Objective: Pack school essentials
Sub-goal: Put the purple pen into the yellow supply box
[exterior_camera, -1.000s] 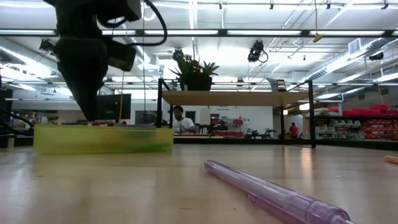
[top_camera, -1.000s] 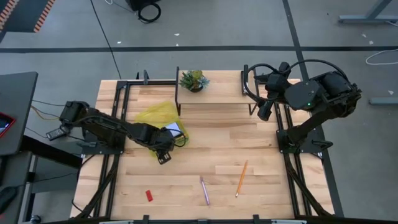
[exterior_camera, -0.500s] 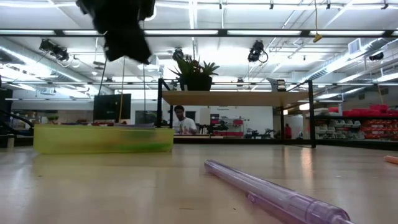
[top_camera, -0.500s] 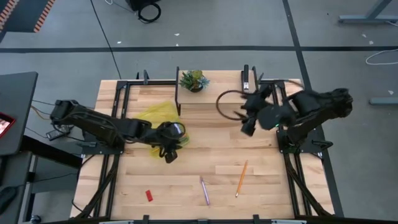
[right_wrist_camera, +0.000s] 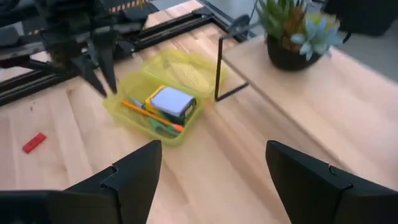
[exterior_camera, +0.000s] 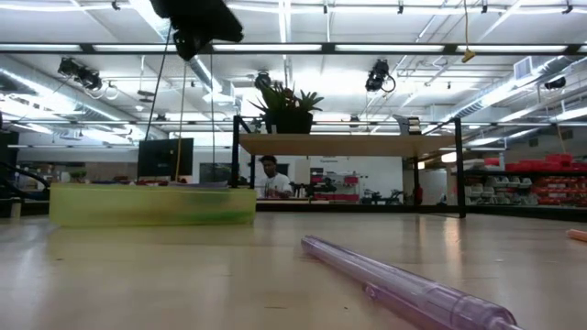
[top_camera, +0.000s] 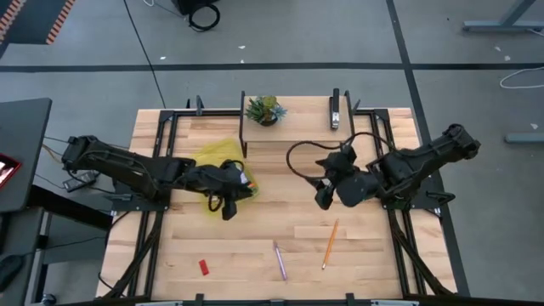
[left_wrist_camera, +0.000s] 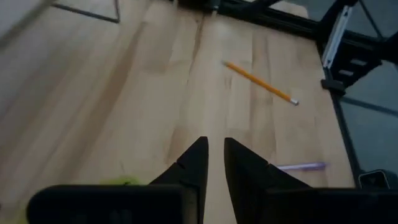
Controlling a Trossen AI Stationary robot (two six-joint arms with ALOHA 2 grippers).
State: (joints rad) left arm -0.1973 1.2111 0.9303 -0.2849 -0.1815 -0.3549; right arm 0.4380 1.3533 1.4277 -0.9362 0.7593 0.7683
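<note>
High view: my left arm reaches in from the left edge across the table, my left gripper (top_camera: 228, 206) hanging just past the near edge of the yellow-green tray (top_camera: 212, 155), off the wood; in the left wrist view its fingers (left_wrist_camera: 194, 163) stand nearly together with only a thin slit between them and nothing held. My right arm folds in from the right side toward mid-table, my right gripper (top_camera: 324, 197) over bare wood, well apart from the tray; the right wrist view shows its fingers (right_wrist_camera: 138, 169) spread wide, empty. Counts: one tray at left-centre, and inside it one pale blue notepad (right_wrist_camera: 171, 99) lying on one crayon box (right_wrist_camera: 169, 111), one orange pencil in the tray (right_wrist_camera: 151, 116), and something green beside it that I can't identify. Loose on the table: one orange pencil (top_camera: 330, 243) near-right of centre, one purple pen (top_camera: 279, 260) just left of it at the near side, one red eraser (top_camera: 204, 267) near-left. The pen and the loose pencil are apart, not touching. On the raised shelf (top_camera: 297, 127) at the far side: one potted plant (top_camera: 263, 110) and one black stapler (top_camera: 336, 113). Low view: one person (exterior_camera: 271, 177) in the room far behind.
</note>
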